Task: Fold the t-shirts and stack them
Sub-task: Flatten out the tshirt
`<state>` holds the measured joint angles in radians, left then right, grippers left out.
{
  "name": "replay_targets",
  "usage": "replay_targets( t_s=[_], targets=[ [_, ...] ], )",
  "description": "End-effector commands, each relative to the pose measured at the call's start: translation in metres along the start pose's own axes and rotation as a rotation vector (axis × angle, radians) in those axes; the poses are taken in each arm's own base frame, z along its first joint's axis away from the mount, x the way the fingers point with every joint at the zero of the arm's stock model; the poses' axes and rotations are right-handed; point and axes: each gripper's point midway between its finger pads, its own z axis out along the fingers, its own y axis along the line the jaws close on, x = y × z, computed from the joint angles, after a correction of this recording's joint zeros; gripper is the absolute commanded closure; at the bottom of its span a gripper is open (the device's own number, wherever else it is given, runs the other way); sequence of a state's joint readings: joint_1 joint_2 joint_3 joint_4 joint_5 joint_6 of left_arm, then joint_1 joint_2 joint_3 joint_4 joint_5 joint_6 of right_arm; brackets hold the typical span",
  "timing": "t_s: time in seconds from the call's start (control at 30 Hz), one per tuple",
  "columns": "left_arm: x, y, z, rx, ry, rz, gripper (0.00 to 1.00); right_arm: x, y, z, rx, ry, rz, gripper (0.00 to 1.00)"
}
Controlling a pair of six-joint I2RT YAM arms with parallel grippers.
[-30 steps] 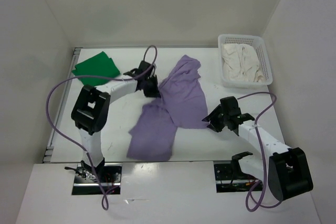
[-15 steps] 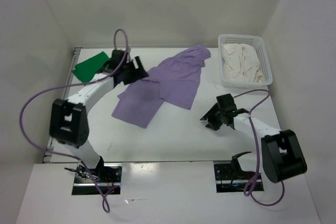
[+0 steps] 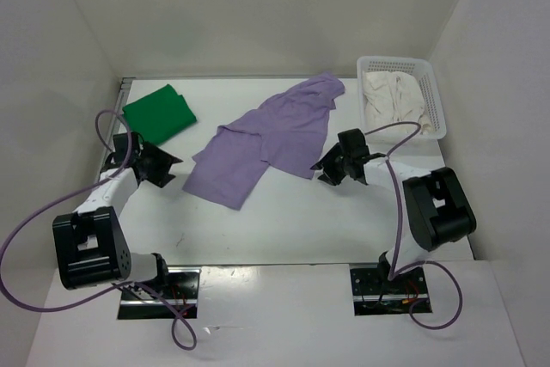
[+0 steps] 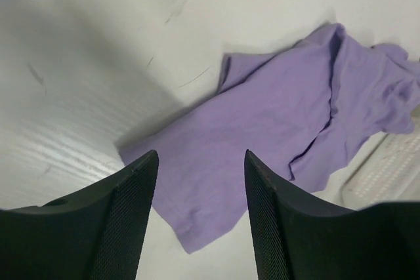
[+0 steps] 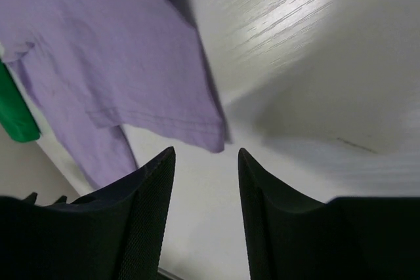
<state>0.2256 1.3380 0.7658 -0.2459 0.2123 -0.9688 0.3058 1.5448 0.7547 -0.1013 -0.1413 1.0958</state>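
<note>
A lavender-purple t-shirt (image 3: 271, 137) lies spread and rumpled across the middle of the table, also seen in the left wrist view (image 4: 275, 129) and the right wrist view (image 5: 98, 44). A folded bright green t-shirt (image 3: 157, 113) rests at the back left, and a sliver of it shows in the right wrist view (image 5: 16, 113). A cream-white t-shirt (image 3: 394, 105) is bunched in the basket. My left gripper (image 3: 165, 169) (image 4: 200, 162) stands open and empty, left of the purple shirt's near corner. My right gripper (image 3: 325, 168) (image 5: 207, 155) is open and empty beside the shirt's right hem.
A white perforated basket (image 3: 434, 92) stands at the back right corner. White walls enclose the table on three sides. A metal rail (image 3: 103, 169) runs along the table's left edge, close to my left arm.
My left gripper let go of the purple shirt and drew back to the left and nearer. The shirt was dragged toward the back and now lies still. My right gripper moved up to its right hem.
</note>
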Motion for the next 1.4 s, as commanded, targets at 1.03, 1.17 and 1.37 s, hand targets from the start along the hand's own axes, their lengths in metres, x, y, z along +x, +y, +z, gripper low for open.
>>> replay_targets(
  t_s=[1.03, 1.17, 1.37],
  targets=[
    [0.051, 0.041, 0.052, -0.175, 0.071, -0.096, 0.68, 0.005, 0.032, 0.035, -0.032, 0.015, -0.079, 0.85],
    [0.042, 0.031, 0.045, -0.157, 0.038, -0.079, 0.86, 0.005, 0.031, 0.036, -0.017, 0.022, -0.087, 0.97],
    [0.006, -0.044, -0.006, 0.037, -0.055, 0.039, 1.00, -0.021, 0.083, -0.008, -0.115, -0.078, -0.158, 1.00]
  ],
)
